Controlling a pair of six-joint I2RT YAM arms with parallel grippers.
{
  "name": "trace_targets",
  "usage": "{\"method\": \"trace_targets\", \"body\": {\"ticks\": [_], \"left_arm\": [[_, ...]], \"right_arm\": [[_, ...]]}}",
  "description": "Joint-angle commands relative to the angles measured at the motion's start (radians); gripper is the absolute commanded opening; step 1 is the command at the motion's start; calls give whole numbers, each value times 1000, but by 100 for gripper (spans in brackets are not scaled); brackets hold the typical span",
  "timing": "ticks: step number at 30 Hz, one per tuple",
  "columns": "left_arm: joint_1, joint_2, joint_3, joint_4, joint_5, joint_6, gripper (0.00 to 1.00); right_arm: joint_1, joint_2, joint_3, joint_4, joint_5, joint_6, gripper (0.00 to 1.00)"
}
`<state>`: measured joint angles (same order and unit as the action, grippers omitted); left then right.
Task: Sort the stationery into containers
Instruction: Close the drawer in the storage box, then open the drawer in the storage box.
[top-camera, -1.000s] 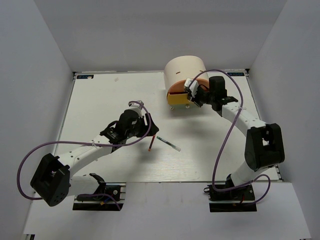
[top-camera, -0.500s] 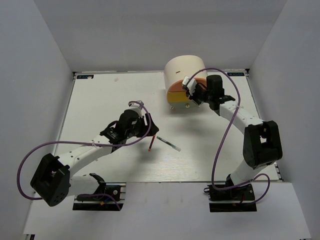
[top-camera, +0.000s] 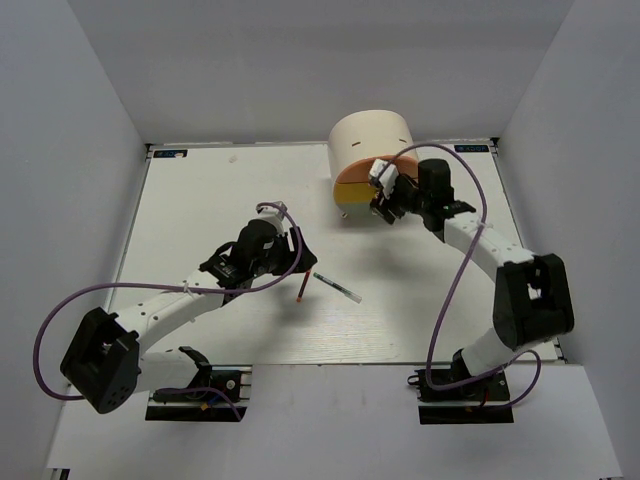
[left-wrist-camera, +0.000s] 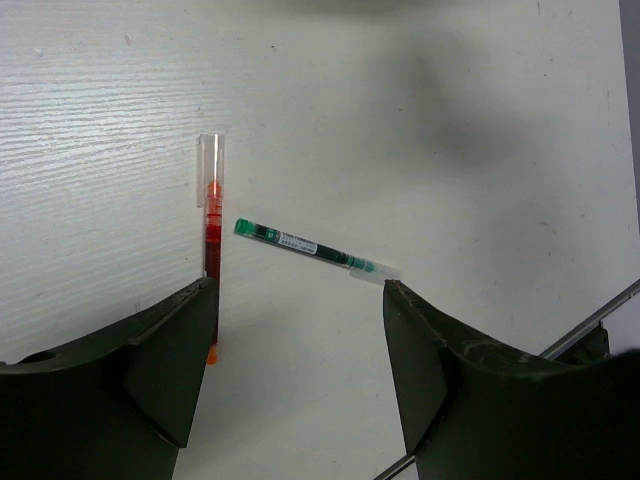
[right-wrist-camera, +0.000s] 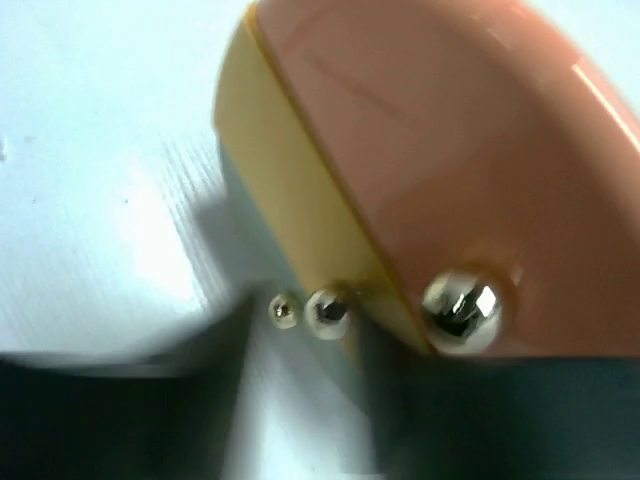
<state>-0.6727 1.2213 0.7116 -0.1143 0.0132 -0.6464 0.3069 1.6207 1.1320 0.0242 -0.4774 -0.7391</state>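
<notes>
Red pen (left-wrist-camera: 212, 250) beside clear pen (left-wrist-camera: 315, 248), under wide-spread left gripper (left-wrist-camera: 298, 300).
Closing could nudge the red pen off its finger edge; right gripper (top-camera: 380, 205): partly open, any finger motion unclear.

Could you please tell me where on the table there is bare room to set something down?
The widest bare patch of the white table lies far left, between the left arm and the cream half-cylinder organiser. Crowded: under the left gripper, where the thin red pen and clear pen lie.
</notes>
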Motion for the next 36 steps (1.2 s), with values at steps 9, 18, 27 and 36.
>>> {"method": "trace_targets", "body": {"ticks": [9,18,27,36], "left_arm": [[-5,-34,-9,-1,-6,-4,77],[-5,-25,0,-19,-5,-4,77],[-5,-43,9,-70,-33,-13,77],[-5,-43,19,-90,-42,-22,77]], "right_arm": [[-40,-205,-354,161,119,605,53],[-58,-148,-460,348,117,1074,61],[-63,16,-434,577,171,1426,64],[-74,140,-316,599,203,1554,63]]}}
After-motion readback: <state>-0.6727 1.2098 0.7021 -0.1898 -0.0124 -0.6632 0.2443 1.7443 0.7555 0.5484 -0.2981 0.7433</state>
